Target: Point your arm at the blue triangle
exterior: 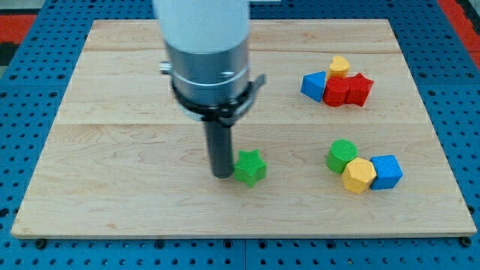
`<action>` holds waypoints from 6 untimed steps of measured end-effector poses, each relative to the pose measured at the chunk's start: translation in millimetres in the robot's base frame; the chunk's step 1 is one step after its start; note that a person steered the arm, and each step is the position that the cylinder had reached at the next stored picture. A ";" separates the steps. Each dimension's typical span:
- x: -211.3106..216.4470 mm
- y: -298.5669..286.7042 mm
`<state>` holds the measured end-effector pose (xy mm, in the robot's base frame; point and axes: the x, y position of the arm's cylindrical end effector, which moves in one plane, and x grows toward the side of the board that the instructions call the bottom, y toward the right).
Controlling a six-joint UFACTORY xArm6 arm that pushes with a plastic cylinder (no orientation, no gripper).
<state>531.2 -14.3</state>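
Observation:
The blue triangle (313,85) lies at the view's upper right, touching a red block (337,92). A red star (359,89) sits right of that red block and a small yellow block (339,66) sits just above it. My tip (223,175) rests on the board near the middle, far to the left of and below the blue triangle. It touches the left side of a green star (250,167).
At the view's lower right a green cylinder (342,156), a yellow hexagon (359,175) and a blue block (386,172) sit bunched together. The wooden board (112,150) lies on a blue pegboard (22,90).

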 end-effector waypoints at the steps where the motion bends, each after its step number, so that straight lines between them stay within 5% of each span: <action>1: 0.0 43.3; 5: 0.0 102.8; 6: -35.1 92.4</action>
<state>496.1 78.1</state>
